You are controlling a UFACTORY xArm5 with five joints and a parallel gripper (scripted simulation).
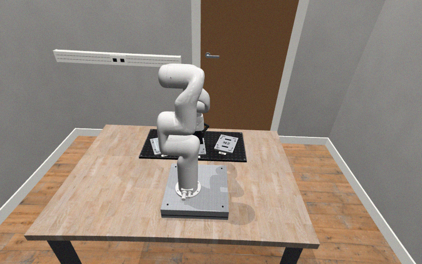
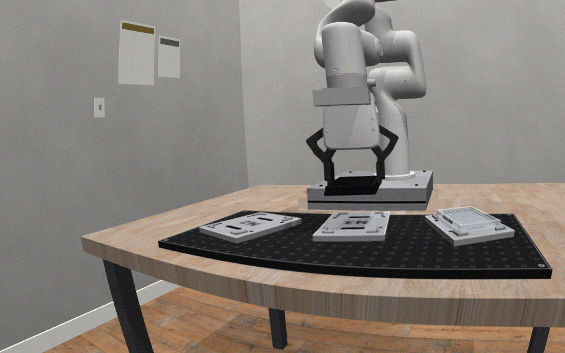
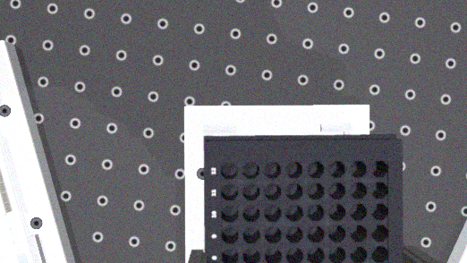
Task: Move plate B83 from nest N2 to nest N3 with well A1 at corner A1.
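Note:
My gripper (image 2: pixel 353 179) is shut on the black well plate B83 (image 2: pixel 353 185), gripping it by its two long sides and holding it level in the air. It hangs a short way above the middle nest N3 (image 2: pixel 352 225), not touching it. In the wrist view plate B83 (image 3: pixel 304 201) fills the lower middle, with the white face of nest N3 (image 3: pixel 268 120) showing beyond its far and left edges. Nest N2 (image 2: pixel 248 227) stands bare and also shows in the top view (image 1: pixel 226 143). Clear plate B38 (image 2: pixel 468 218) sits on nest N1 (image 2: pixel 469 234). In the top view the arm hides most of the gripper (image 1: pixel 202 132).
All three nests stand on a black hole-grid deck (image 2: pixel 354 249) on a wooden table. The arm's grey base block (image 2: pixel 370 193) stands just behind the deck. In the wrist view nest N1's edge (image 3: pixel 18 179) is at the far left.

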